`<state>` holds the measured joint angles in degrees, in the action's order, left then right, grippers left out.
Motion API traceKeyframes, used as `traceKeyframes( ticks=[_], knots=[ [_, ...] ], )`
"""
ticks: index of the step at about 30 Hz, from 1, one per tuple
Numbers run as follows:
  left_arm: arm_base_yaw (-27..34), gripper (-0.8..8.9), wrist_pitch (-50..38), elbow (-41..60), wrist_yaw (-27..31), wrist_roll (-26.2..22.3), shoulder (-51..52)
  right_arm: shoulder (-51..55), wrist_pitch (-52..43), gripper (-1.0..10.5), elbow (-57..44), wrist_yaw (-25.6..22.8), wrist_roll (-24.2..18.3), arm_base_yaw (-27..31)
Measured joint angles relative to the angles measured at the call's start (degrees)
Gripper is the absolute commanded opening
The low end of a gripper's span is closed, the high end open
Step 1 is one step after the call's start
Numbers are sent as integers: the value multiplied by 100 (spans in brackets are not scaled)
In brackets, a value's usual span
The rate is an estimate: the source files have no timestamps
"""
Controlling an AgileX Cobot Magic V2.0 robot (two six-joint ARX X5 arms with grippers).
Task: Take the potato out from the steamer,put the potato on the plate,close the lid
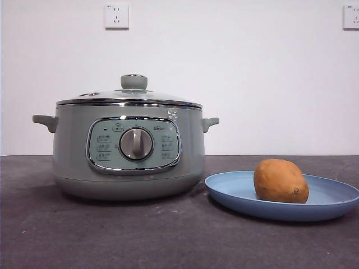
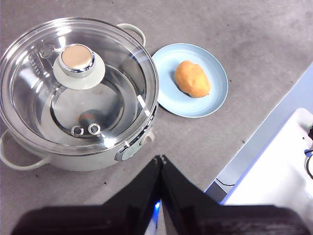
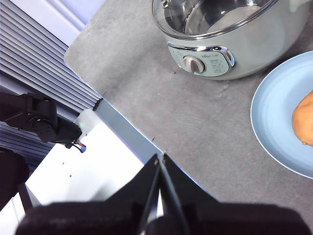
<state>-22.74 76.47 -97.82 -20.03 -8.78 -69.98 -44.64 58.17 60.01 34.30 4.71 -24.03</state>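
— Big sage-green steamer left of centre, glass lid seated on it. The panel markings around the dial are too small to read.

— And lower right, the light-blue plate just beside it, with the smooth orange-brown potato lying on it.

— Left gripper hangs above, jaws pressed together, empty. Right gripper likewise, near the table edge.
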Motion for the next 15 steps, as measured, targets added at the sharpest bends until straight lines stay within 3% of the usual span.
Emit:
traceKeyframes(
  ticks=[12,15],
  knots=[
    [2,-3,-4,0,46,-17,0,0,2,1,0,0,2,0],
    [208,-3,-566,20,42,-17,81,0,2,1,0,0,2,0]
  ],
)
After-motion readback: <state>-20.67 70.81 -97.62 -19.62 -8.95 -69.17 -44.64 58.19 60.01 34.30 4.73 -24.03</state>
